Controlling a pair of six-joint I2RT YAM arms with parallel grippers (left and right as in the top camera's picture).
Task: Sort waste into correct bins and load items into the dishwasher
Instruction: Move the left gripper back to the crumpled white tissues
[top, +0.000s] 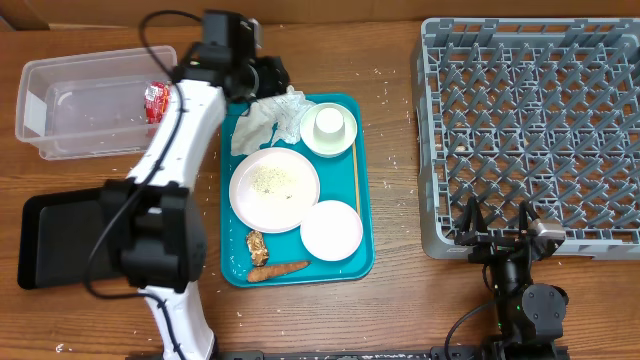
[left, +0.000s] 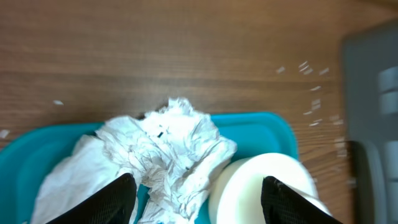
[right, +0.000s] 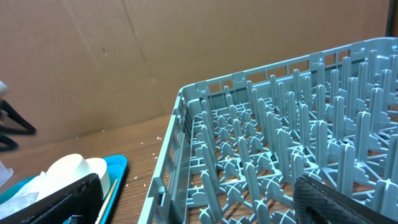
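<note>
Clear tub (top: 60, 70), far left of the table: red shiny wrapper (top: 157, 100) lies inside, against its right wall. A few white specks lie on its floor, too small to identify.

Black tray (top: 60, 240): sits below the tub and is partly covered by the middle of the left arm.

Teal tray (top: 365, 250), centre of the table, holds these:
- crumpled white tissue (top: 262, 120) in the top left corner, hanging over the rim
- white cup (top: 329, 122), which looks to be sitting in the white bowl (top: 325, 151), top right, touching the tissue
- larger pale plate (top: 295, 205) in the middle, with white rice grains (top: 268, 180) on it
- smaller white plate (top: 331, 230) at lower right, touching the larger one
- brown food lump (top: 257, 247) and carrot piece (top: 278, 270) on the tray floor at the bottom edge
- thin wooden stick (top: 355, 185) along the right side

More rice-like specks are scattered on the table (top: 395, 300) around the tray.

Dish rack (top: 530, 130), right side: only its peg grid shows.

Left gripper (left: 199, 202) is over the tray's top left corner. Its fingers (left: 118, 199) are apart and in the air above the tissue, with no grip visible.

Right gripper (top: 498, 218) is at the rack's near edge, jaws spread wide and holding nothing.
</note>
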